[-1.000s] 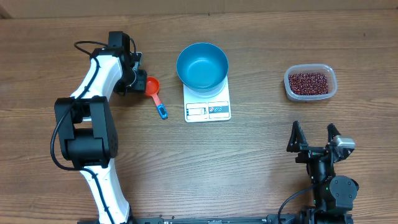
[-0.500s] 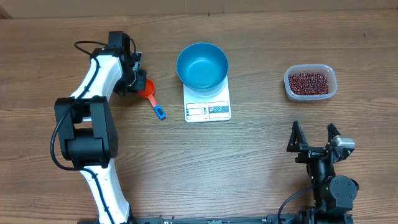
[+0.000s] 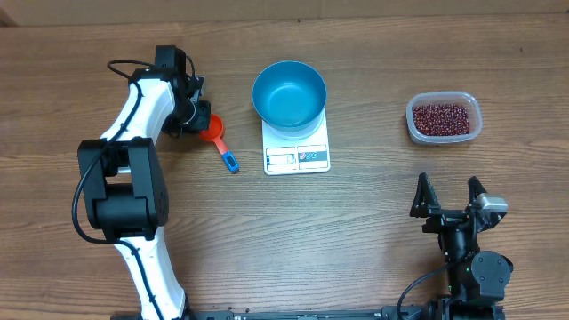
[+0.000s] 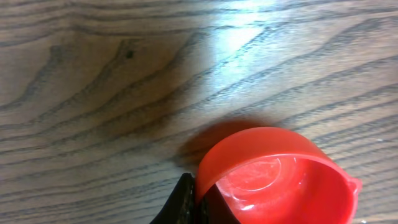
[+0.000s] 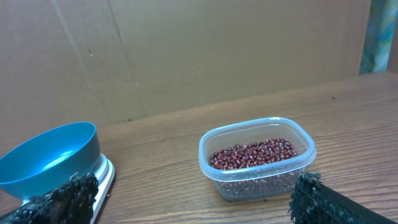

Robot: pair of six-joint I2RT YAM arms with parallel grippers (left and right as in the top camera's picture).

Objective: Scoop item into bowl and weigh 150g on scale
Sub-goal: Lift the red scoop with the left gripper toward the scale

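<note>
Left pincer newly clamped on one scoop, right pincer wide, one bowl, one scale, one tub of beans

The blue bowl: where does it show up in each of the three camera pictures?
Overhead: the blue bowl is at top centre, sitting on the white scale.
Left wrist: not in it; only the red scoop on wood.
Right wrist: the bowl is at the lower left edge.
Shared landmark: the clear tub of beans, to the bowl's right in both the overhead and right wrist views.
</note>
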